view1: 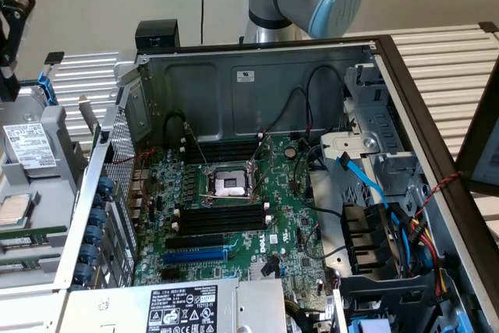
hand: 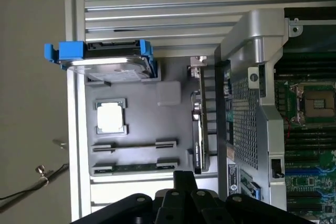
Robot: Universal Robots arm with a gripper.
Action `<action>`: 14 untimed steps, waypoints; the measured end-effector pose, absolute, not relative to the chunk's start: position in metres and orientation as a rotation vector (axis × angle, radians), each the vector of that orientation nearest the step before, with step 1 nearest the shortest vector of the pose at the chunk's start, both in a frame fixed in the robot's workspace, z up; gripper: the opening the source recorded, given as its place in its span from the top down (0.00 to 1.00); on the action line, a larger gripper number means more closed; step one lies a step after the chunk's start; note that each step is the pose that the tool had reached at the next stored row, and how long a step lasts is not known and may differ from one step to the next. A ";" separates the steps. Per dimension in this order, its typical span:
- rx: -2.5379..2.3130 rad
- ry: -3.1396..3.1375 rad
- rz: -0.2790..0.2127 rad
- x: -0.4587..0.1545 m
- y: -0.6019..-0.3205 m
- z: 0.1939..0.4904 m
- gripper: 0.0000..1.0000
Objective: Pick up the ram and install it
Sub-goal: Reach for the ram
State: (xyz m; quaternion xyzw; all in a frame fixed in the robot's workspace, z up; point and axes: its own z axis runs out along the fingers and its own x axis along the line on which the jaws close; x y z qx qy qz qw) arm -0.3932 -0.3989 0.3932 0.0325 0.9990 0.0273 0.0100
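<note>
A green ram (hand: 134, 168) stands on its long edge in a holder on the grey tray (hand: 173, 124) outside the case. In the exterior view its green edge (view1: 31, 232) shows at the far left. My black gripper (hand: 184, 176) hangs above the tray near the ram's end, its fingers shut and holding nothing. In the exterior view the gripper (view1: 11, 44) is high over the tray (view1: 54, 126) at the left border. The motherboard (view1: 288, 232) lies in the open case, with empty black memory slots (view1: 221, 218) in front of the CPU socket (view1: 228, 185) and more (view1: 222, 150) behind it.
On the tray there are also a hard drive (hand: 107, 69) in blue brackets and a CPU chip (hand: 110, 116). The case's perforated side wall (view1: 117, 154) stands between tray and motherboard. Blue and black cables (view1: 374, 193) and a drive cage crowd the exterior view's right.
</note>
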 end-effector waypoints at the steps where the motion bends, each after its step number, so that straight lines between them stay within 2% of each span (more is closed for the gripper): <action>1: 0.097 3.119 0.086 -0.396 -0.399 0.393 0.89; 14: -0.149 3.121 0.088 -0.403 -0.401 0.392 0.89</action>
